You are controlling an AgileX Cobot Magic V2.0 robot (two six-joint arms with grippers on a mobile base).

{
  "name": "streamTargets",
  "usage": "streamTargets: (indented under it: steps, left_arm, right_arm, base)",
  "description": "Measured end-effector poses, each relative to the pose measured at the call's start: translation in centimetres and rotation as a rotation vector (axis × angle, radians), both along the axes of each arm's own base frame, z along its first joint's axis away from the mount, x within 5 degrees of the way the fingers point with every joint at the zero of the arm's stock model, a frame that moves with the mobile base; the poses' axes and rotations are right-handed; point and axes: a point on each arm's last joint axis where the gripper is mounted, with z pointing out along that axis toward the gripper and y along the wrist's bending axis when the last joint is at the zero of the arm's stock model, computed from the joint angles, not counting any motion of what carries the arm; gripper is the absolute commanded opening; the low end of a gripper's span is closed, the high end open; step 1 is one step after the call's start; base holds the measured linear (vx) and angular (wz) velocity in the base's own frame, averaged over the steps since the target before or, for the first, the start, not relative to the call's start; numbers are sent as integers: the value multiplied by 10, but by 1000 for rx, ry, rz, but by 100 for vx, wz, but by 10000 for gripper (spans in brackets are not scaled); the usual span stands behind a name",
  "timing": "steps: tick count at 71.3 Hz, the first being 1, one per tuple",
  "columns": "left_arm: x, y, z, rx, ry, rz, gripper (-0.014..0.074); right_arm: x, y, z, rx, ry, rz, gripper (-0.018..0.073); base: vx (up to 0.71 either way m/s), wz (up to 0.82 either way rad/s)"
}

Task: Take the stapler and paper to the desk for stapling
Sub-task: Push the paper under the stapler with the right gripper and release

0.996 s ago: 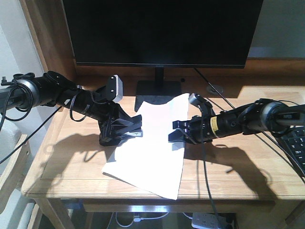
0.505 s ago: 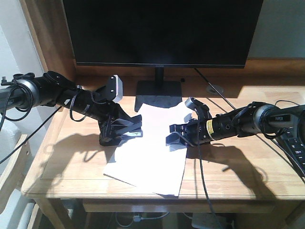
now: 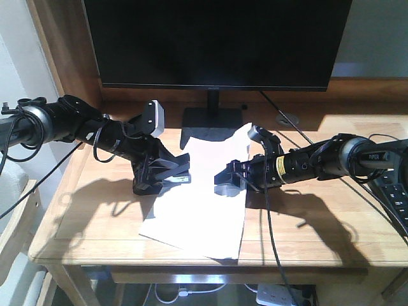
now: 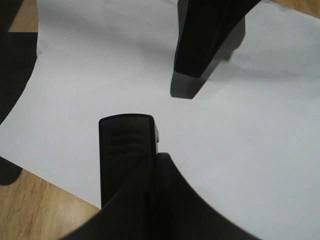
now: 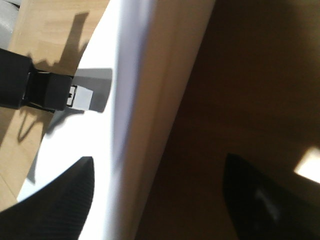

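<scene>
The paper (image 3: 197, 217) lies on the desk (image 3: 319, 229) in front of the monitor stand. My left gripper (image 3: 162, 178) is shut on the black stapler (image 3: 172, 173) and holds it low over the paper's left edge. In the left wrist view the stapler (image 4: 127, 150) points over the white sheet (image 4: 100, 60). Its orange end is hidden. My right gripper (image 3: 228, 182) is open at the paper's right edge. In the right wrist view its fingers (image 5: 55, 200) stand wide apart with the paper's edge (image 5: 125, 75) between them, and the stapler's tip (image 5: 45, 90) shows beyond.
A black monitor (image 3: 217, 41) on its stand (image 3: 212, 121) fills the back of the desk. A keyboard (image 3: 398, 197) lies at the right edge. Cables (image 3: 274, 255) hang over the front edge. The desk's front edge is close below the paper.
My right gripper has moved a little left, onto the paper's right edge, and the sheet has shifted slightly. The left arm and the stapler have not moved.
</scene>
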Motion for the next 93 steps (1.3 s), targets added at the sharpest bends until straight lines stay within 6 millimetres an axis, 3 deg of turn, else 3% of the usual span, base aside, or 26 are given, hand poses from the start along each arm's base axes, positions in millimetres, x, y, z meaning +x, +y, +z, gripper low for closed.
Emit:
streamTargets:
  steps: [36,68,79,93]
  left_arm:
    - [0,0,0,0,0,0,-6]
    - [0,0,0,0,0,0,-6]
    - [0,0,0,0,0,0,-6]
    - [0,0,0,0,0,0,-6]
  right_arm:
    - [10,-8,39,-83,-150,-72,533]
    - [14,-12,43,-133,-198,-96,533]
    - [13,-4,43,-150,-214,-86,533]
    - [15,21,53,-143,-263,-41,533]
  base:
    - [0,0]
    - [0,0]
    - [0,0]
    - [0,0]
